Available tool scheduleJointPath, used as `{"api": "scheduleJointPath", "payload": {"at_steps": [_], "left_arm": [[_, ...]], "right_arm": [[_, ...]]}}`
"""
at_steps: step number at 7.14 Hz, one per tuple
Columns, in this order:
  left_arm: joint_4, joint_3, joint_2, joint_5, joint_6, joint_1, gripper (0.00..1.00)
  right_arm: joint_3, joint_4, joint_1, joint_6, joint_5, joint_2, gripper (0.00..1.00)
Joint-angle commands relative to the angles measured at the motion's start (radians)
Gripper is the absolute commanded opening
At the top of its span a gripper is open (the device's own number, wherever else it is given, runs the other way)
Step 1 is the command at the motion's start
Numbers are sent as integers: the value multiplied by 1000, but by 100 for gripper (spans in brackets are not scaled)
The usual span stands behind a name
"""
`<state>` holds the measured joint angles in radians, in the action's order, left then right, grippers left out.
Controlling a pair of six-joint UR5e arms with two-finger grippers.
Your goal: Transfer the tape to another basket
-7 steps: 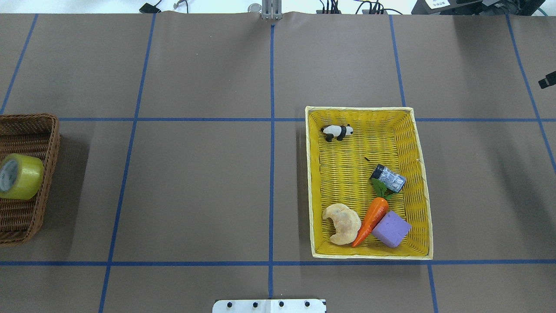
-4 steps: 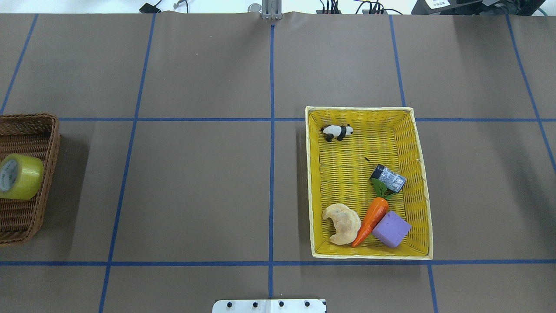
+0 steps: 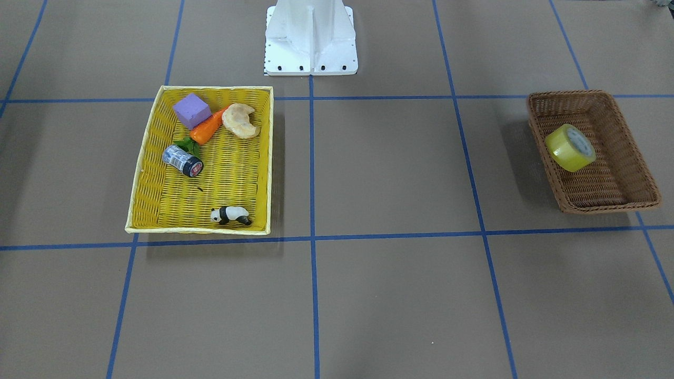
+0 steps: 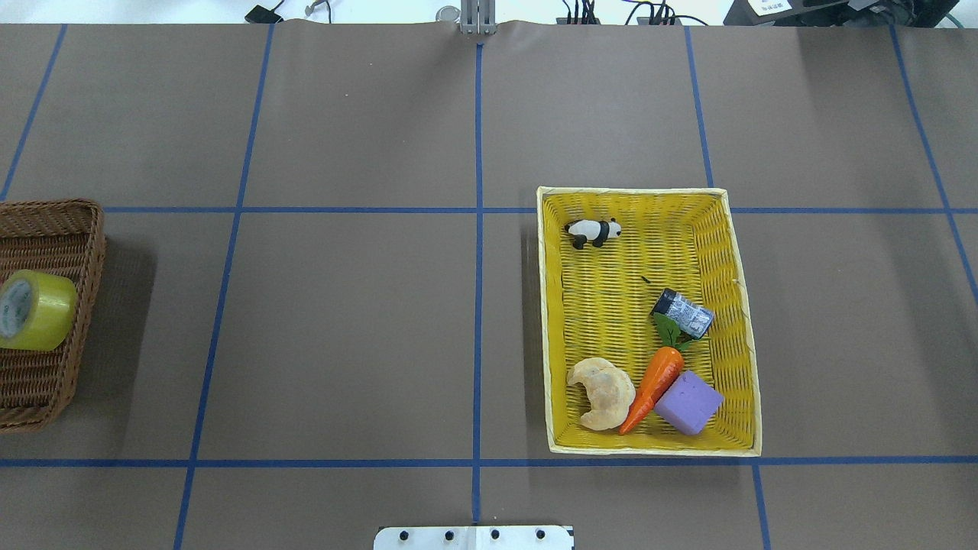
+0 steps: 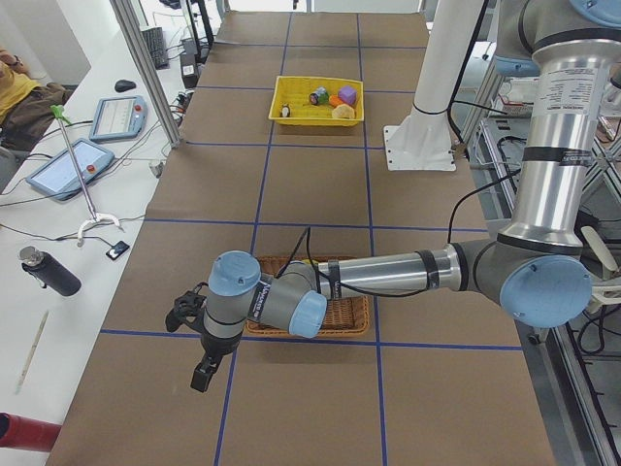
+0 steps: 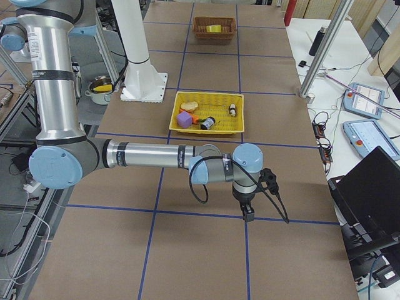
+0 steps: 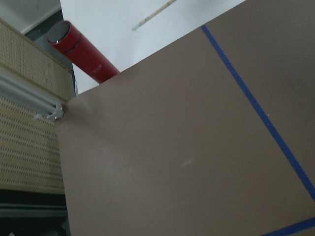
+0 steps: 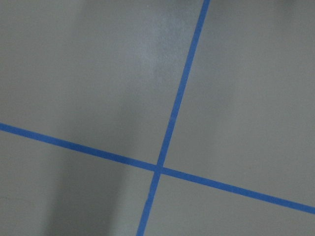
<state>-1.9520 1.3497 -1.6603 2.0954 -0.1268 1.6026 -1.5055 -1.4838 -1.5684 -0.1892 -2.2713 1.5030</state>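
The tape (image 3: 570,147) sits inside the basket (image 3: 626,158), close to the table's (image 4: 344,321) left end, roughly midway between the robot-side and operator-side edges. The roll is tipped: its white cardboard core faces the left end and slightly upward, so its axis runs more or less along the table's length. Its film is glossy and yellowish, against stiff brown wicker with sloping walls.

The left gripper (image 5: 201,374) hangs pointing down just beyond the basket, toward the left end, so the tape lies back toward the table's middle, under the forearm. Its fingers are wide apart. So are those of the right gripper (image 6: 248,214), far off toward the right end.

The left arm is plainly the nearer. The tape looks delivered, well apart from the yellow basket (image 3: 197,230).
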Motion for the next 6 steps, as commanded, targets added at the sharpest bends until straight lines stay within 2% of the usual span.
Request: {"api": "scheduleJointPath", "payload": {"at_steps": [1,2,6], "left_arm": [[278,17,-12,254,-2,0,99],[278,64,19,299,-2,3,99],[281,71,22,301,10,2,99]], "right_arm": [[1,-105,-21,-50,1,6,100],[1,-96,-22,-50,7,25,100],[2,-92,-21,-39,3,39,100]]}}
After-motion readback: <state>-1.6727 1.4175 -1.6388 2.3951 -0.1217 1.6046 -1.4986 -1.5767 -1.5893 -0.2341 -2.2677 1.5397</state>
